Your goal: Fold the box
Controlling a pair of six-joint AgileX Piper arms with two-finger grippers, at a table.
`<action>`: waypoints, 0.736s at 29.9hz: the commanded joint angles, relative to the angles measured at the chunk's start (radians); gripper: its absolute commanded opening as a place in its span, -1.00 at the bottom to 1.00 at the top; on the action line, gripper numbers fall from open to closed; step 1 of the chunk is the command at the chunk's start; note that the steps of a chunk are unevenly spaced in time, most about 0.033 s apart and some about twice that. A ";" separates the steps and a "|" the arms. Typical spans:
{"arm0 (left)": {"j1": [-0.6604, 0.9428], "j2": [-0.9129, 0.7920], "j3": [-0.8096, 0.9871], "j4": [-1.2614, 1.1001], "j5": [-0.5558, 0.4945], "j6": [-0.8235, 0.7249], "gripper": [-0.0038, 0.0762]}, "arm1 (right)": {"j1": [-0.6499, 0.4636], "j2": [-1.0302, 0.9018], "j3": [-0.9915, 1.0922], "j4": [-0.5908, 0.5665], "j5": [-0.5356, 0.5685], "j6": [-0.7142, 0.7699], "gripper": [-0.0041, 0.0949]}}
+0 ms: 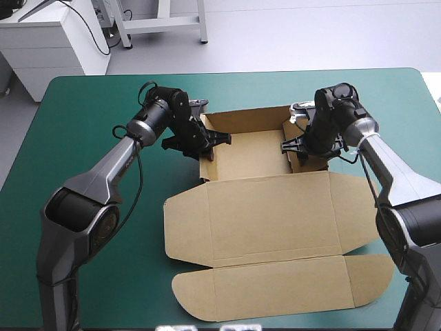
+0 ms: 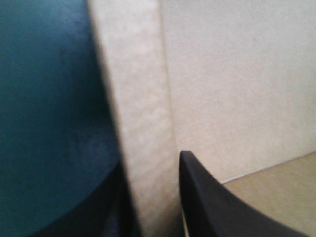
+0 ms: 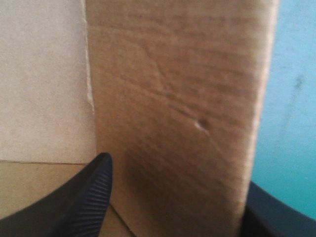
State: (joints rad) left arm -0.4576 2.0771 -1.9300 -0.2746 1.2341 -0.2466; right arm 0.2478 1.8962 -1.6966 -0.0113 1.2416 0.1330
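Nearest the robot lies the box's (image 1: 275, 207) long front flap (image 1: 275, 289), flat on the desk (image 1: 83, 138), with rounded ends and a crease joining it to the lid. The lid (image 1: 275, 210) is a broad panel, also lying flat, with a small wing at each side. It looks left down so the far half can be shaped first.

Beyond the lid the brown board is already raised into an open tray. The left end effector (image 1: 207, 141) straddles the left wall (image 2: 143, 123), one black finger (image 2: 212, 202) inside the tray and the other outside over the teal-green cover, opening around the wall. The right end effector (image 1: 298, 146) straddles the right wall (image 3: 177, 123) with its fingers open, its ribbed inner finger (image 3: 84, 197) against the inside face. Both open grippers look meant to keep the side walls upright while they are tucked.

The board is matte and fibrous, and stiff enough to stand on its own. The right wall carries faint horizontal lines and a small dent. Farthest off, the back wall (image 1: 244, 118) stands upright between the two side walls, and the tray floor (image 1: 248, 155) is bare.
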 commanded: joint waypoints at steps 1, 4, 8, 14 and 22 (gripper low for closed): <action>-0.014 -0.061 -0.030 -0.094 0.051 0.013 0.03 | -0.001 -0.048 -0.028 0.017 -0.011 -0.010 0.39; -0.012 -0.061 -0.030 -0.093 0.051 0.013 0.34 | -0.001 -0.048 -0.034 0.011 -0.016 -0.010 0.41; -0.012 -0.061 -0.042 -0.089 0.049 0.013 0.45 | -0.001 -0.048 -0.062 -0.001 -0.012 -0.010 0.41; -0.010 -0.063 -0.165 -0.064 0.052 0.013 0.45 | -0.014 -0.048 -0.154 -0.001 -0.003 -0.007 0.41; -0.010 -0.074 -0.422 0.027 0.052 0.013 0.43 | -0.091 -0.078 -0.211 0.002 0.009 -0.030 0.41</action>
State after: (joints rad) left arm -0.4607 2.0779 -2.2596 -0.2568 1.2400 -0.2355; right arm 0.1899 1.8941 -1.8725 -0.0063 1.2392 0.1245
